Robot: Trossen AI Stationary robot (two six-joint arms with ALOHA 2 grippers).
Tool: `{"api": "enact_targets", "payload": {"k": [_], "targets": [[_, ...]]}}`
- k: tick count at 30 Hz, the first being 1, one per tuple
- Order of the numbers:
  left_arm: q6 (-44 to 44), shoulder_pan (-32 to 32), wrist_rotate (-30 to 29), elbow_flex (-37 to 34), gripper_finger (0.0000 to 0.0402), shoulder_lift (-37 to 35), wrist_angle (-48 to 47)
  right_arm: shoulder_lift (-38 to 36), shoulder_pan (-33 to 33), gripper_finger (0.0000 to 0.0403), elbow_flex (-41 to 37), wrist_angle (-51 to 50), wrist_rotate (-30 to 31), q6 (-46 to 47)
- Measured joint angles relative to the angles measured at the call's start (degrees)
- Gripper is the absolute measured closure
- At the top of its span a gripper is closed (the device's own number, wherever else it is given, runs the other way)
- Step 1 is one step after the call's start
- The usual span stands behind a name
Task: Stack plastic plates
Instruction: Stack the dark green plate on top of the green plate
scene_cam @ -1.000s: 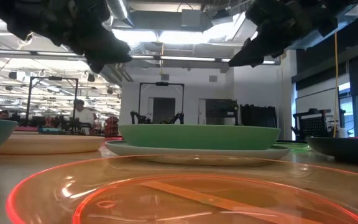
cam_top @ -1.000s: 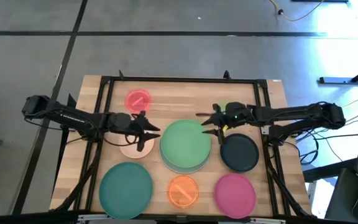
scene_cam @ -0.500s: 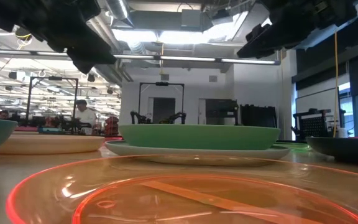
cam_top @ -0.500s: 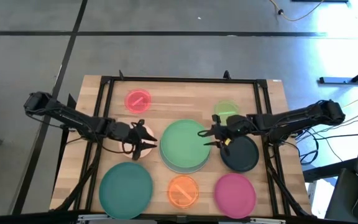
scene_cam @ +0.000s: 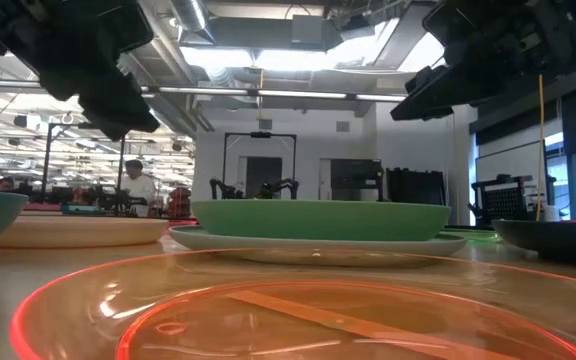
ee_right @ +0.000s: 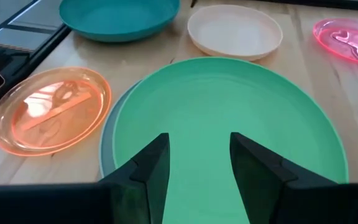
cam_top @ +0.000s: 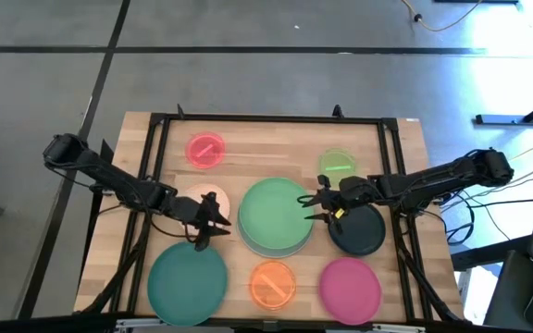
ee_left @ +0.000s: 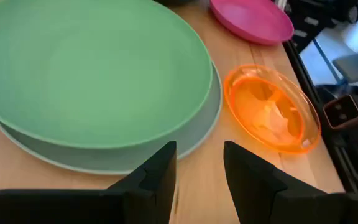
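Observation:
A large green plate (cam_top: 276,211) sits stacked on a pale mint plate (ee_left: 201,127) at the table's middle. Around them lie the peach plate (cam_top: 189,198), teal plate (cam_top: 187,275), orange plate (cam_top: 272,283), magenta plate (cam_top: 350,287), blackish-green plate (cam_top: 359,231), lime plate (cam_top: 338,165) and translucent pink plate (cam_top: 204,149). My left gripper (cam_top: 215,218) is open and hovers between the peach and teal plates, left of the green stack. My right gripper (cam_top: 305,206) is open above the green plate's right edge, beside the blackish-green plate. In the low view both hang clear above the plates.
A black metal frame (cam_top: 266,118) runs around the wooden table top. Bare wood shows between the pink and lime plates at the far side. Beyond the table, the low view shows a room with a person (scene_cam: 136,185) far off.
My left gripper has moved toward the table's near edge, from over the peach plate to its near side, uncovering more of that plate. My right gripper has moved toward the near edge, off the lime plate to the green plate's right edge. No plate has moved.

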Motion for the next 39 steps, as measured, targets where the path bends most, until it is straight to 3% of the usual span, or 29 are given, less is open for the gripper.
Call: {"api": "enact_targets", "payload": {"k": [9,17,29,39], "targets": [[-0.61,-1.46,2.10,6.56,0.0275,-0.08,-17.26,0.00,-0.11,0.0244,0.00,-0.93,0.50,-0.02],[-6.02,-2.83,5.10,6.59,0.0275,0.79,-17.46,0.00,-0.13,0.0244,0.00,-0.92,0.50,-0.81],[-5.87,-6.30,3.15,7.32,0.0275,6.17,-10.32,-0.02,-0.13,0.0244,0.00,-0.95,0.48,-2.19],[-3.75,-6.95,3.91,17.12,0.0275,10.33,-23.59,-0.02,-0.11,0.0244,0.00,-1.49,0.48,-2.75]]}}
